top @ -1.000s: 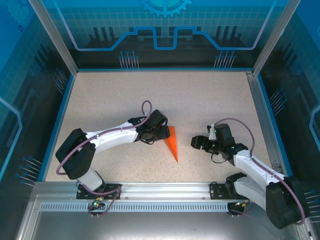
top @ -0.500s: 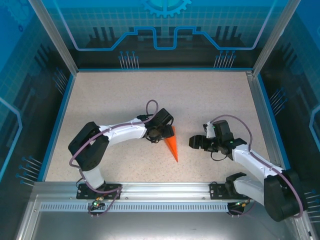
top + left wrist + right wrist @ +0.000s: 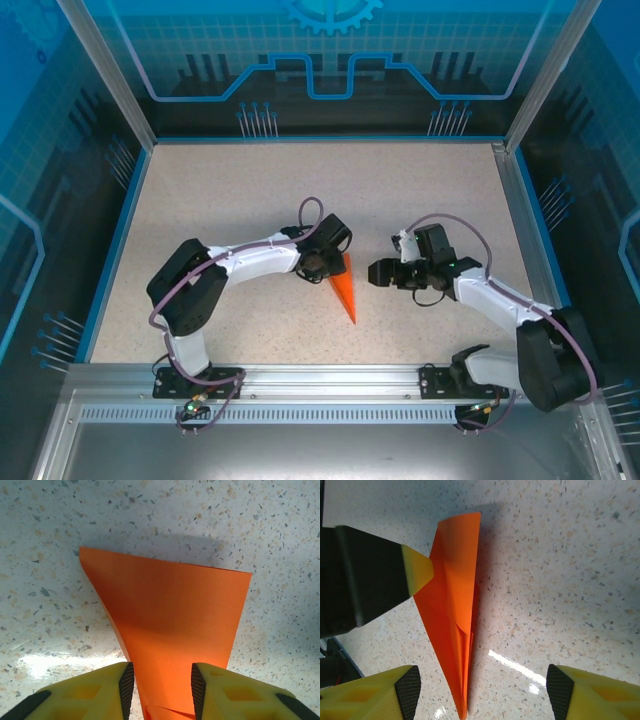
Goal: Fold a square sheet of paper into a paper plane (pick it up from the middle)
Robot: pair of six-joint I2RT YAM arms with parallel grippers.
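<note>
The square sheet of paper is folded into a slim orange dart, the paper plane (image 3: 344, 288), lying on the table with its tip toward the near edge. My left gripper (image 3: 328, 271) stands at its left side near the wide end. In the left wrist view the jaws (image 3: 162, 690) straddle the orange paper (image 3: 170, 610), partly closed, with a thin strip of table showing beside the left pad. My right gripper (image 3: 376, 272) hovers just right of the plane, open wide (image 3: 483, 692). The plane's pointed end (image 3: 452, 610) lies between its fingers, nearer the left one. A left fingertip (image 3: 417, 570) touches the plane's edge.
The speckled beige table (image 3: 220, 200) is walled by a blue rim (image 3: 320, 140) and glass panels. An aluminium rail (image 3: 320, 375) runs along the near edge at the arm bases. The two grippers sit close together on either side of the plane.
My left gripper slid right onto the plane's wide end and its jaws narrowed. My right gripper moved left and away from the near edge, toward the plane. The plane stayed put.
</note>
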